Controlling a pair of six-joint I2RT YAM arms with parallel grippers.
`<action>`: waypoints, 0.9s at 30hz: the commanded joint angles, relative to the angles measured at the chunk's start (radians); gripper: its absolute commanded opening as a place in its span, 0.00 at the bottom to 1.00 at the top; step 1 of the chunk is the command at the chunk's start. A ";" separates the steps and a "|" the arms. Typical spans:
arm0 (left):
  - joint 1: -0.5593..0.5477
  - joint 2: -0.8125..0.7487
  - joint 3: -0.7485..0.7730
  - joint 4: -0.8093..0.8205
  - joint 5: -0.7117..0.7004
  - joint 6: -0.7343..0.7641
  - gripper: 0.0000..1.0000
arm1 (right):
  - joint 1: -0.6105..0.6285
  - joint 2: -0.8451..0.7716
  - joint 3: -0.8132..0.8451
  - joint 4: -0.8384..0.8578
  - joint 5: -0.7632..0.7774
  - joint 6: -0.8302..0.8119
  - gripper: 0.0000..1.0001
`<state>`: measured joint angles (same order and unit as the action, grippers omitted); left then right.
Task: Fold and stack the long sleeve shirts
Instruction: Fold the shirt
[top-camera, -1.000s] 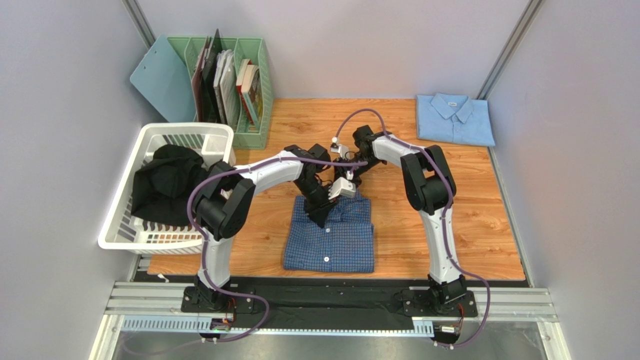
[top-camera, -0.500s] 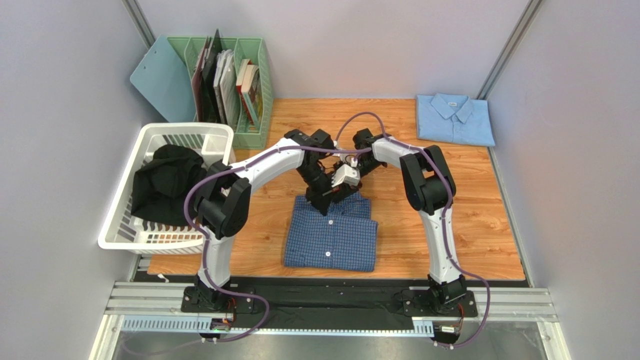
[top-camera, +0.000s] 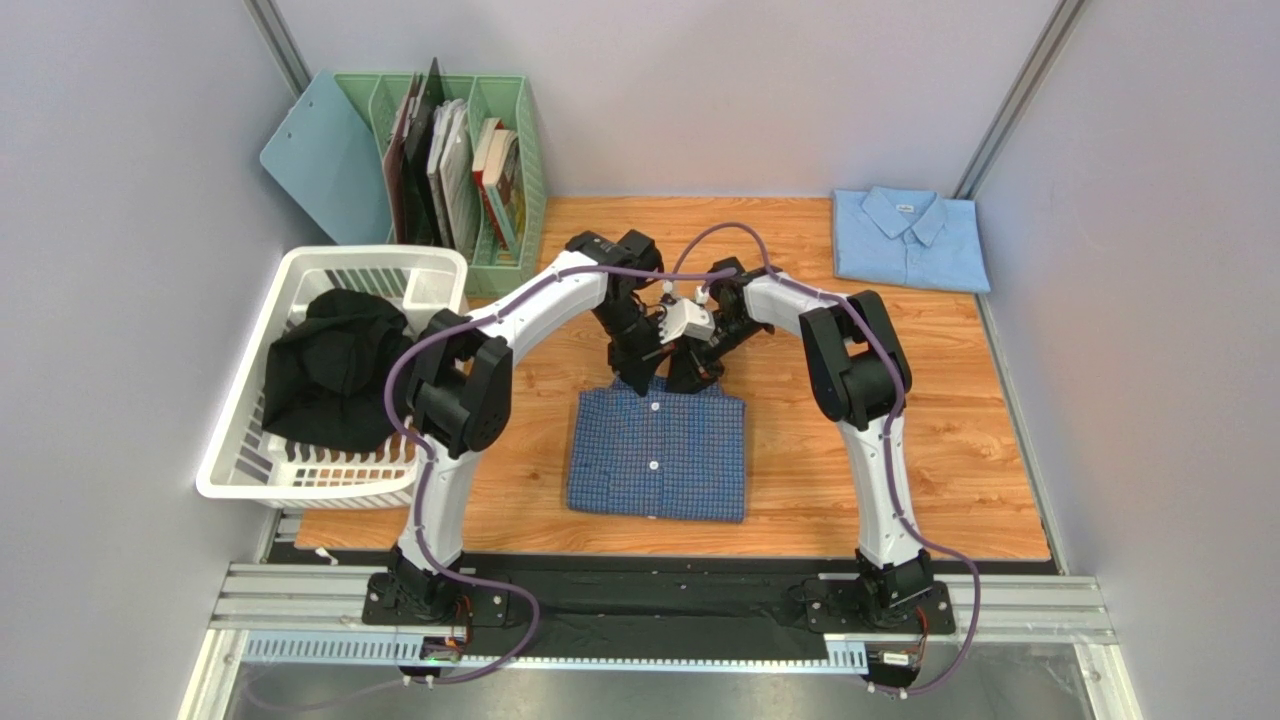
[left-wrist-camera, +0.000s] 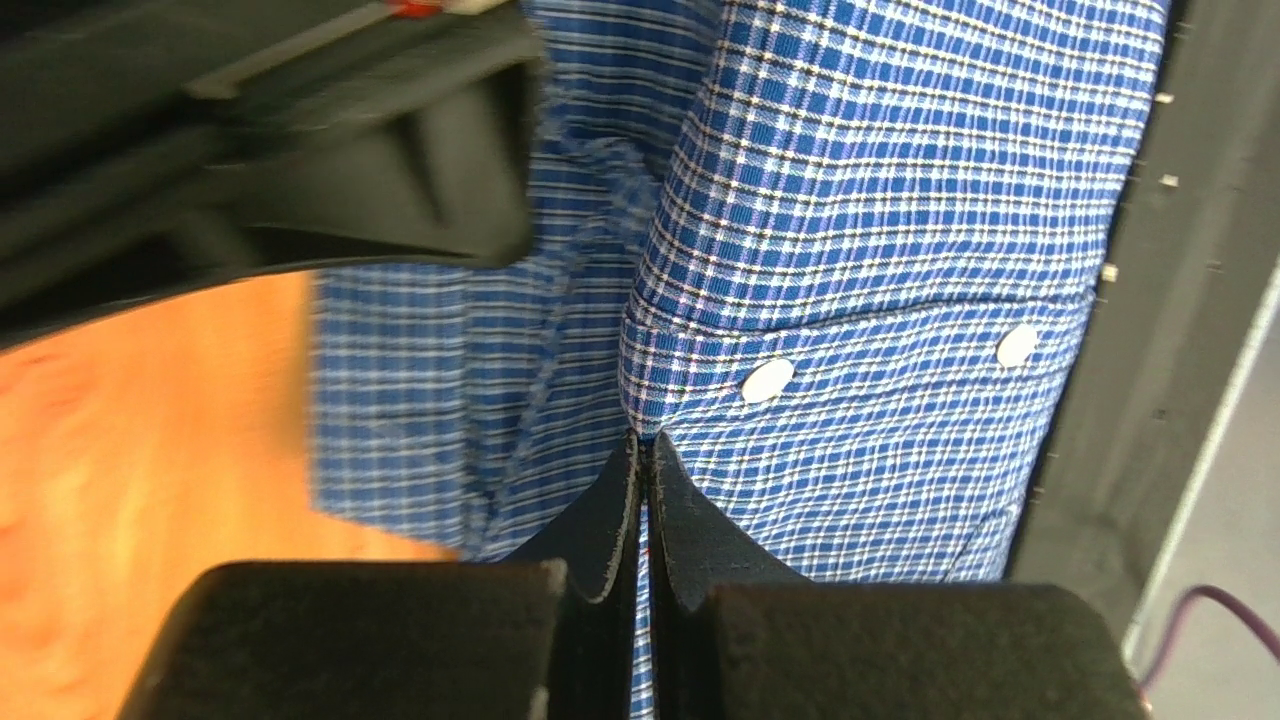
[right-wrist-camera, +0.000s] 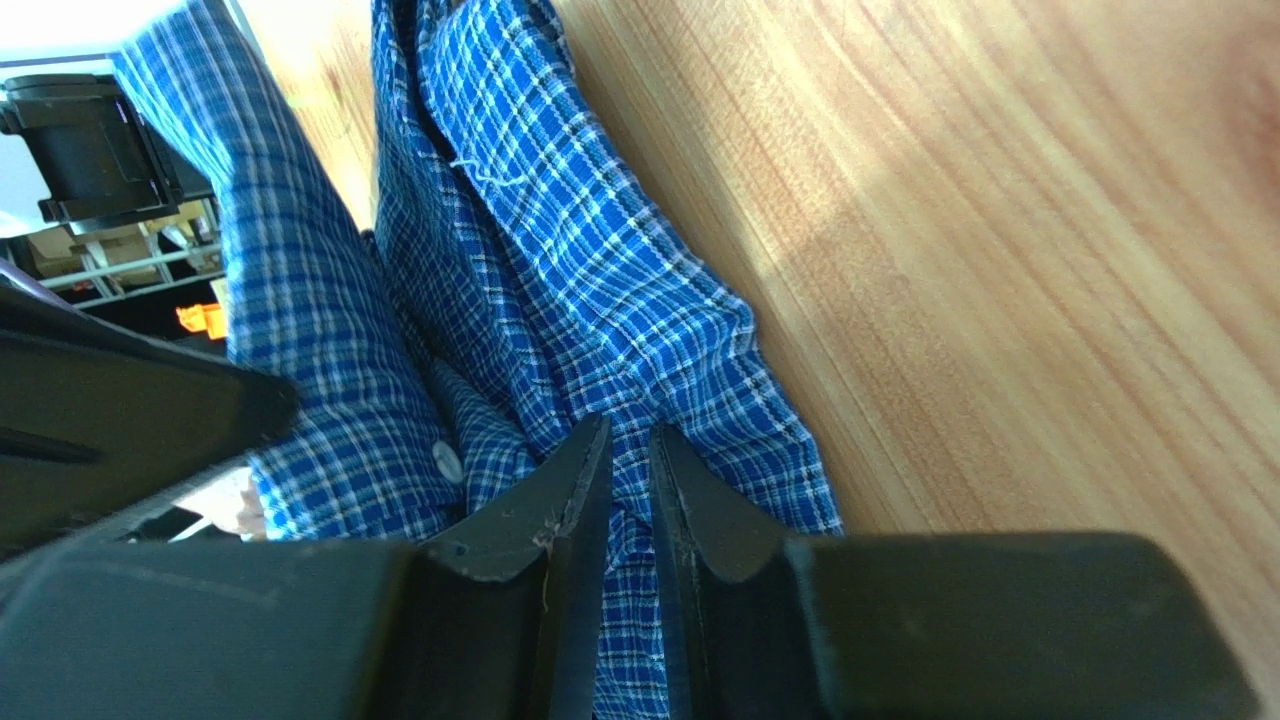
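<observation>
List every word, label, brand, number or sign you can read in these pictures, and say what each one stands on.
No text is legible in any view.
The books in the green file rack: print too small to read.
The white basket: a coloured strip low on its near wall, too small to read.
The checked shirt: no label or print shows. The pale blue shirt: a small white label inside the collar, print too small to read.

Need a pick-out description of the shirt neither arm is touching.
Start at the wooden table and go to its far right corner. The folded pale blue shirt lies there, collar toward the back. Unlike the checked shirt mid-table, it is plain.
</observation>
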<state>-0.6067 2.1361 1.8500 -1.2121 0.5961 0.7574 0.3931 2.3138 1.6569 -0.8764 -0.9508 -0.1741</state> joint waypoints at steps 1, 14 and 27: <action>0.019 0.007 0.072 0.016 -0.039 0.043 0.00 | 0.009 0.018 0.043 -0.013 0.018 -0.045 0.23; -0.004 0.035 -0.026 0.140 -0.102 0.091 0.00 | -0.011 -0.020 0.164 -0.154 0.034 -0.117 0.25; -0.094 -0.005 -0.207 0.115 -0.053 0.011 0.00 | 0.030 -0.018 0.110 -0.124 0.017 -0.085 0.27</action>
<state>-0.6781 2.1696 1.7000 -1.0779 0.5014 0.8082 0.3901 2.3188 1.7908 -1.0267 -0.9180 -0.2623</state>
